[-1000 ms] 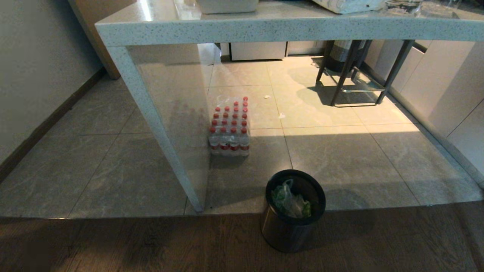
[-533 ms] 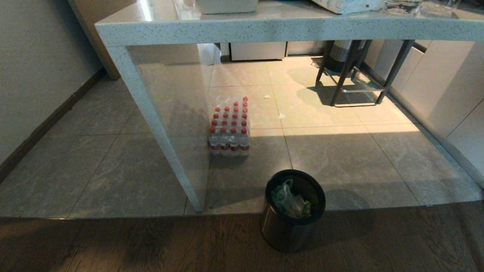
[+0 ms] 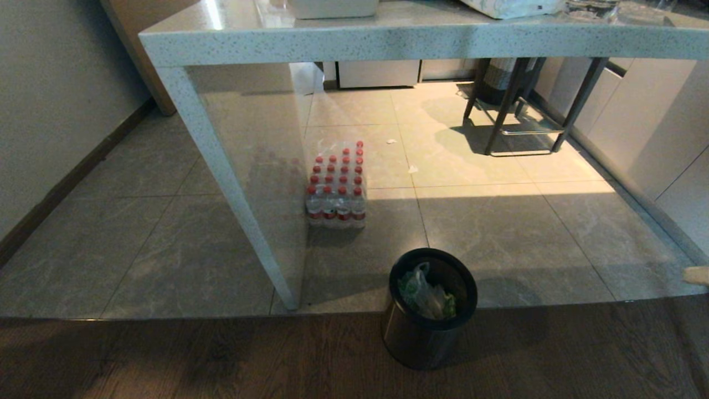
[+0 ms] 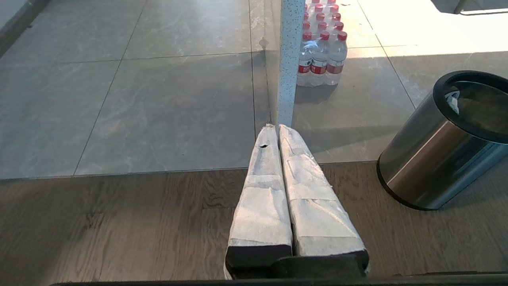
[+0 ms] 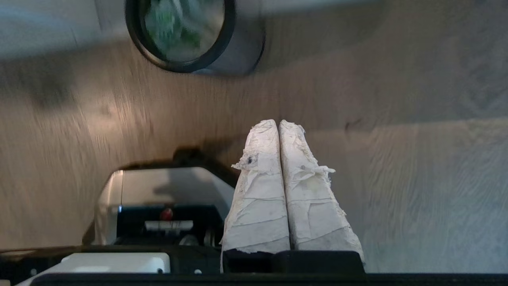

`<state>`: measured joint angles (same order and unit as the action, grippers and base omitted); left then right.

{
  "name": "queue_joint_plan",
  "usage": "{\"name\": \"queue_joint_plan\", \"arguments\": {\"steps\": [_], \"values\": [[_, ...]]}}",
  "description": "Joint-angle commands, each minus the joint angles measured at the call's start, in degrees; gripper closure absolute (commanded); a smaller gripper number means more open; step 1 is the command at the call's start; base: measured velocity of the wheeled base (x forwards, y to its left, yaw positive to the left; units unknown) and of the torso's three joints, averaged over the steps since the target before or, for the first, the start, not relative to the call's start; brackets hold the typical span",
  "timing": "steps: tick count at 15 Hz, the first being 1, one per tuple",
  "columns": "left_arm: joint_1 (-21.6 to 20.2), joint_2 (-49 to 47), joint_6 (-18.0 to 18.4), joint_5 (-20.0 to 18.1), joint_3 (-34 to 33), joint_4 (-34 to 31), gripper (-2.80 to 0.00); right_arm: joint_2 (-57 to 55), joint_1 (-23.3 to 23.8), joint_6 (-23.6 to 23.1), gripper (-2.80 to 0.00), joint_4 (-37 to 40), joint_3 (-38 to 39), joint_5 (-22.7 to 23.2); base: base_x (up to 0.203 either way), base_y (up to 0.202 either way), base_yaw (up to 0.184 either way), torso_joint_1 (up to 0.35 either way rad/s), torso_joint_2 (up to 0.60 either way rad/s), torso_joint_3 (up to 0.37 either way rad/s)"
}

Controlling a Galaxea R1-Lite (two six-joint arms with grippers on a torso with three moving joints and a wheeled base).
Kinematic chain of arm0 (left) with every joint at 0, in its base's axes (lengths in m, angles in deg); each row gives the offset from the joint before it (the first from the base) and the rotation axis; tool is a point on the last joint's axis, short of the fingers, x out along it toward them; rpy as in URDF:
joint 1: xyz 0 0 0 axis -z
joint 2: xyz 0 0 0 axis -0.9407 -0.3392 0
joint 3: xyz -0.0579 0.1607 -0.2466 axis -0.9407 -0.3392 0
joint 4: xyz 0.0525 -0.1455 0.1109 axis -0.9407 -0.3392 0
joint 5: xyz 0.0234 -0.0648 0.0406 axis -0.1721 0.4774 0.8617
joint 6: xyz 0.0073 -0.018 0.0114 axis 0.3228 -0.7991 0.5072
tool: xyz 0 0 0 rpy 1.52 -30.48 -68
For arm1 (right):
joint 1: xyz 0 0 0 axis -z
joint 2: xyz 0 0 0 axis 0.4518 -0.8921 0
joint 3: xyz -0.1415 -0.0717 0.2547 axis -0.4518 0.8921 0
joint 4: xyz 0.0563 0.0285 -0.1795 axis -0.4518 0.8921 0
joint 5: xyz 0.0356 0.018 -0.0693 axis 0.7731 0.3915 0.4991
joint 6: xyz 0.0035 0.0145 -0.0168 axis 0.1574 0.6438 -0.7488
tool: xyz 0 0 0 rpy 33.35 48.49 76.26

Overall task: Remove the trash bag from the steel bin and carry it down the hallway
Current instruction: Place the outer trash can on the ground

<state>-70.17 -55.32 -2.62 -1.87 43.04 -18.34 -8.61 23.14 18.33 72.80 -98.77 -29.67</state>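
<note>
- On the strip of wood floor [image 3: 221,360] at the edge of the grey tiles [image 3: 138,244] we see one steel bin [image 3: 422,339], standing upright, with one trash bag [image 3: 425,293] inside it.
- We make out only the bag's crumpled top and one loop handle; the rest is hidden by the bin's dark wall.
- In the right wrist view the bin and bag are smeared and hard to read.
- Our right gripper [image 5: 278,123] has its taped fingers [image 5: 260,198] pressed together on nothing; in the head view just a pale tip shows at the right edge, cut off.
- Our left gripper [image 4: 278,127] points toward the table leg [image 4: 286,59] from well short of it, fingers together, holding nothing.
- One pack of red-capped water bottles [image 3: 337,185] sits under the table [image 3: 388,39]; its far rows blur, so we cannot count them.
- One stool [image 3: 526,105] stands behind, its top cut off by the tabletop.
</note>
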Motion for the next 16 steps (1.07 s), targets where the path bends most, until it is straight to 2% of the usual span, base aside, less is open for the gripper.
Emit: {"name": "queue_joint_plan", "arguments": {"steps": [1,5,8,9,12,16], "values": [[0.0,-0.1,0.0,0.0,0.0,0.0,0.0,-22.0,-3.1,0.4,0.0,-3.1,-4.2,-0.2,0.0,0.0,0.0,0.0,0.0,0.0],[0.0,-0.1,0.0,0.0,0.0,-0.1,0.0,-38.2,-7.8,0.4,0.0,-19.8,-4.0,-2.0,0.0,0.0,0.0,0.0,0.0,0.0],[0.0,-0.1,0.0,0.0,0.1,0.0,0.0,-45.6,-10.7,0.4,0.0,-27.6,-3.5,-4.6,0.0,0.0,0.0,0.0,0.0,0.0],[0.0,-0.1,0.0,0.0,0.0,0.0,0.0,-47.1,-11.2,0.4,-2.8,-29.3,-2.7,-5.1,0.0,0.0,0.0,0.0,0.0,0.0],[0.0,-0.1,0.0,0.0,0.0,0.0,0.0,-51.9,-11.7,0.2,-2.8,-31.3,-2.5,-5.7,0.0,0.0,0.0,0.0,0.0,0.0],[0.0,-0.1,0.0,0.0,0.0,0.0,0.0,-58.5,-12.5,0.7,-2.8,-40.7,-2.6,-10.2,0.0,0.0,0.0,0.0,0.0,0.0]]}}
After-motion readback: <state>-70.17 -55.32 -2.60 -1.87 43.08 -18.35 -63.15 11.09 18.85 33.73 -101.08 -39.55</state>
